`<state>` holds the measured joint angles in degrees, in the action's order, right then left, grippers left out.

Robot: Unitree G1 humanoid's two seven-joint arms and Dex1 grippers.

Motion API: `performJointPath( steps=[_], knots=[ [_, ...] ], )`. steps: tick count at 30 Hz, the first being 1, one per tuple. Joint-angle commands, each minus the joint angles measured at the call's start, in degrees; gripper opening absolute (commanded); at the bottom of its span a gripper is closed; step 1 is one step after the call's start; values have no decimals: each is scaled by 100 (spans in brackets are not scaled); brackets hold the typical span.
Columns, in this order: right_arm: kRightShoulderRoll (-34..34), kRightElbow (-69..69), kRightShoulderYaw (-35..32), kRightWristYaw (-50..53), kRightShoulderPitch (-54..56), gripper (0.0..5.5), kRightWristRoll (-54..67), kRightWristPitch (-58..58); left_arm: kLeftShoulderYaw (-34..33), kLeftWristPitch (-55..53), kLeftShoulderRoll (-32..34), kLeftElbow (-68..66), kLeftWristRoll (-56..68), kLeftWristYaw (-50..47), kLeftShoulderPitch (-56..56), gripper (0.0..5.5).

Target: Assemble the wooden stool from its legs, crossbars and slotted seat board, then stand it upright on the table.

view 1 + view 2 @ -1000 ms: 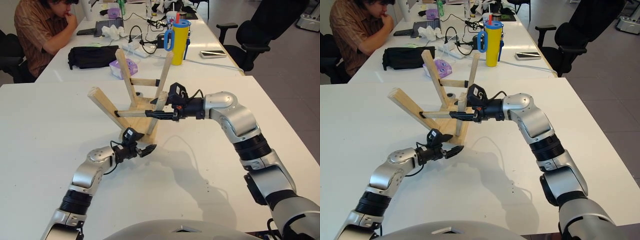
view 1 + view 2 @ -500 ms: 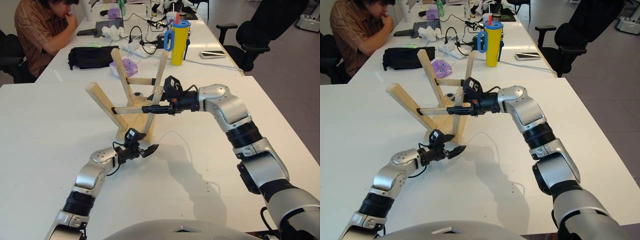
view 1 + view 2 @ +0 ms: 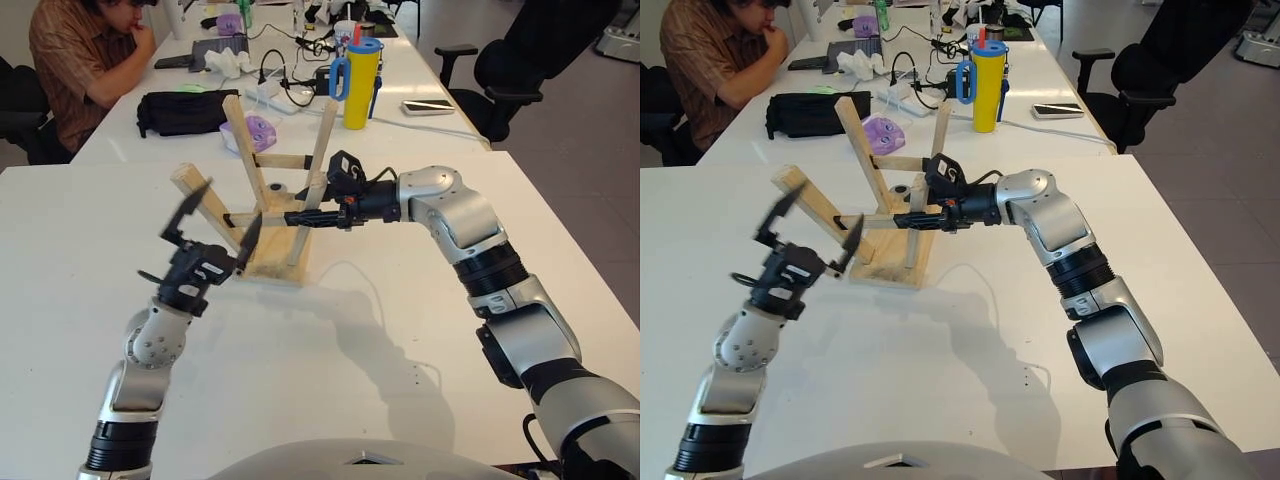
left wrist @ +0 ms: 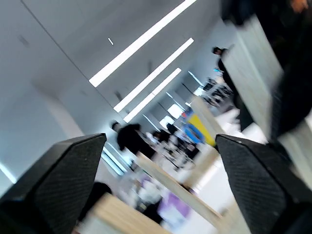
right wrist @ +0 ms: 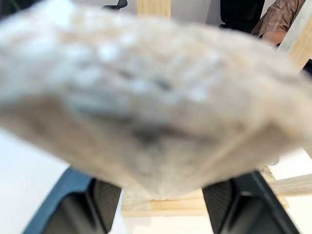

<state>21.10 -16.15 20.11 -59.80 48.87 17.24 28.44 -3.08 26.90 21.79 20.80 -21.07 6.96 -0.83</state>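
Now, left gripper: raised off the table, fingers wide apart and framing the left leg; I cannot tell if they touch it.
Leg axis: slants up and away to the robot's left, crossing the gap between those fingers.
Stool: upside down, seat flat on the table, legs in the air.
Right gripper: clamped on the stool where a crossbar meets the right leg.
Nearer arm: the left one, for the left leg.

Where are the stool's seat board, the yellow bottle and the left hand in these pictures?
Seat board (image 3: 280,266): left eye view, on its bare face beside the legs.
Yellow bottle (image 3: 361,92): left eye view, on the middle of its body.
Left hand (image 3: 226,208): left eye view, midway between its open fingertips.
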Motion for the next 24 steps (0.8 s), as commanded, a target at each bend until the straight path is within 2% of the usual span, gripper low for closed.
performJointPath(
  steps=[1,3,5,8,12,17,21,24],
  knots=[
    [107,-320,322,210,-346,202,-543,299,68,-232,-139,144,-481,-167,369,416],
    [77,-399,350,177,-311,202,-560,271,89,-1118,-263,17,-1123,-197,1364,416],
    [45,-429,375,180,-305,202,-570,266,416,-1930,-258,-598,-1905,22,1763,416],
    [-15,-464,419,184,-296,202,-581,247,1490,-2547,68,-1914,-2800,974,1034,416],
    [-52,-492,451,169,-267,202,-598,234,1938,-2788,205,-1991,-2718,1525,538,416],
    [-50,-526,445,159,-251,202,-628,203,1407,-2894,-125,-1533,-1975,853,1039,416],
    [-85,-536,416,198,-278,202,-623,146,696,-2871,-536,-859,-1088,208,1448,416],
    [-206,-473,166,267,-349,202,-453,-114,-73,-2758,-1050,-294,82,-215,1409,416]
  ],
)
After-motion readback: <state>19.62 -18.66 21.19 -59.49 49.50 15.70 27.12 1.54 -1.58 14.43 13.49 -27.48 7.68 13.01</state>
